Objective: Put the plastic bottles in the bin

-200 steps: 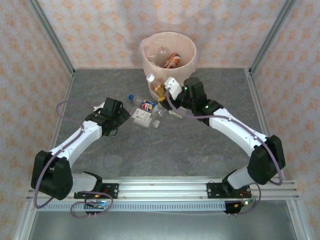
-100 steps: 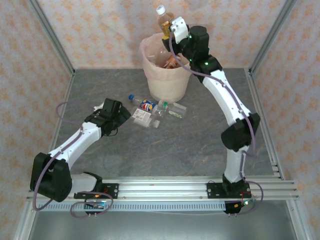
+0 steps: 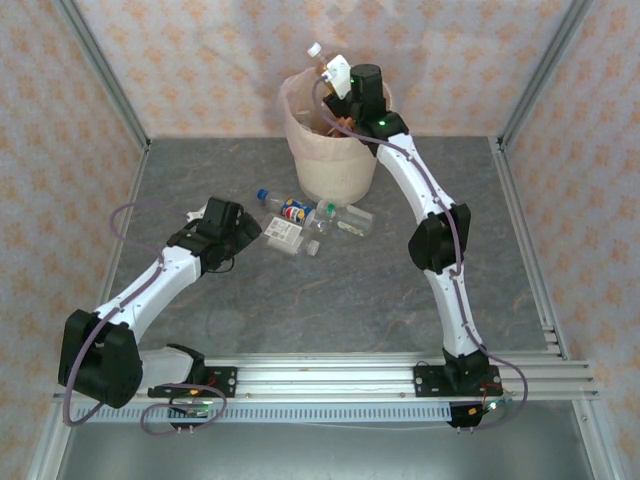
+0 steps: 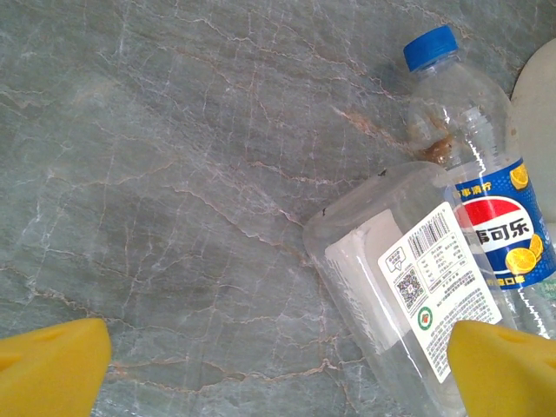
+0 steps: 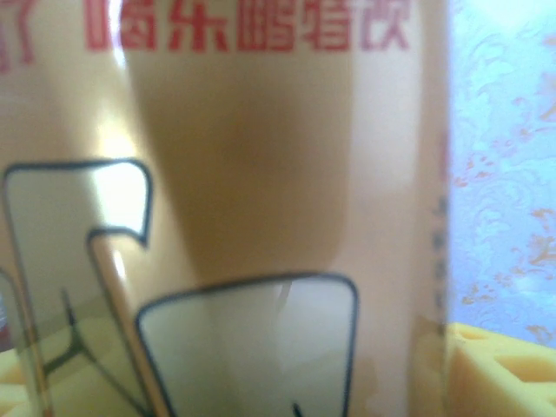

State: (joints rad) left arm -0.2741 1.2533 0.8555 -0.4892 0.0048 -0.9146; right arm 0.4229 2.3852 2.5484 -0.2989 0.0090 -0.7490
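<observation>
Left of centre in the top view, the left gripper (image 3: 245, 233) hangs low over the grey table (image 3: 200, 165), jaws spread wide and holding nothing. In its wrist view, a clear white-label bottle (image 4: 408, 278) lies touching a blue-cap Pepsi bottle (image 4: 486, 204). Just right of these 2 lies another clear bottle (image 3: 350, 218). At top centre stands the bin (image 3: 340, 165); above its rim the right gripper (image 3: 329, 70) is clenched on an amber bottle (image 3: 321, 60), its white cap pointing to the upper left
</observation>
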